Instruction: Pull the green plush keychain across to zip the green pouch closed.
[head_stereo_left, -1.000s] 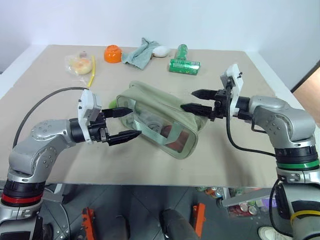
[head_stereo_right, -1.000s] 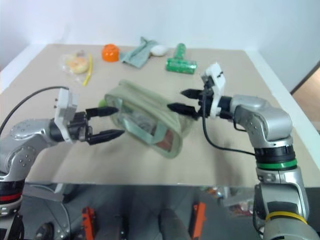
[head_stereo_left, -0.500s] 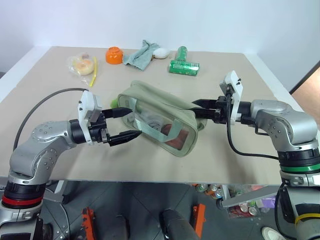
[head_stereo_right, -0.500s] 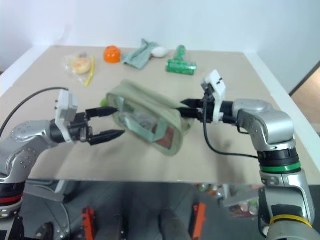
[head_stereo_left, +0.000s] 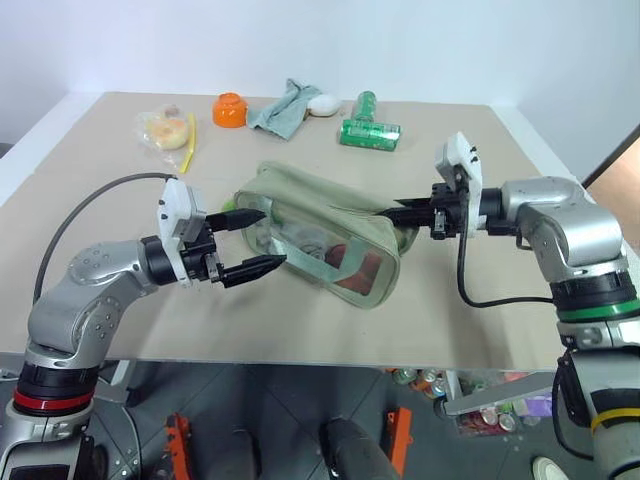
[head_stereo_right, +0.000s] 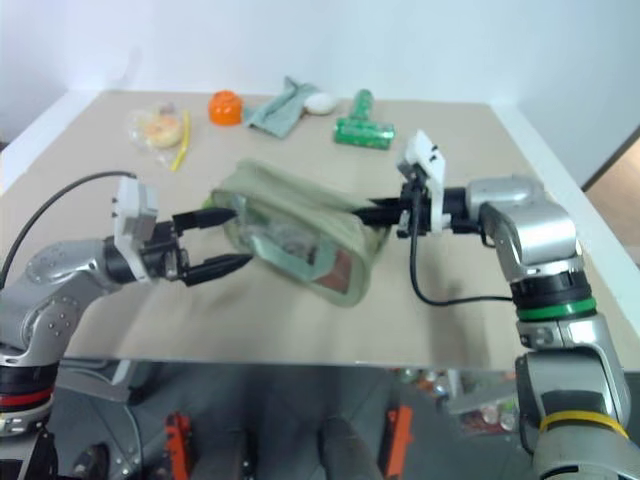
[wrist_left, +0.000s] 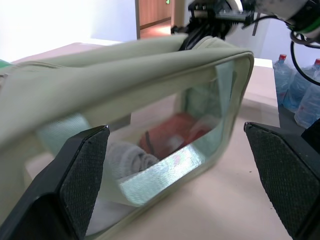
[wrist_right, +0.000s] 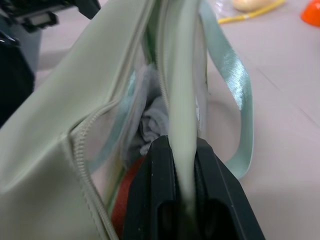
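The green pouch lies tilted near the middle of the counter, its clear window facing the near edge and a rolled grey cloth and something red showing through it. The right gripper has its jaws closed on the pouch's right end: the right wrist view shows the two black fingers pinching a fold of pale green fabric beside the zipper, which still gapes open along the top. So that end is held and can be turned.

The left gripper hovers at the pouch's left end with its jaws wide open, one finger above the end and one on the near side of it, gripping nothing. The green plush keychain shows as a small lime-green tuft just behind the upper finger, at the far-left corner of the pouch.

The step in hand, as I judge it, is turning the pouch straight with the right gripper while the left stays still. The next move calls for the right gripper to swing the pouch's right end toward the far side to straighten it, then let go, while the left gripper waits open. The fabric is soft, so the pull should follow the zipper rather than lift the pouch.
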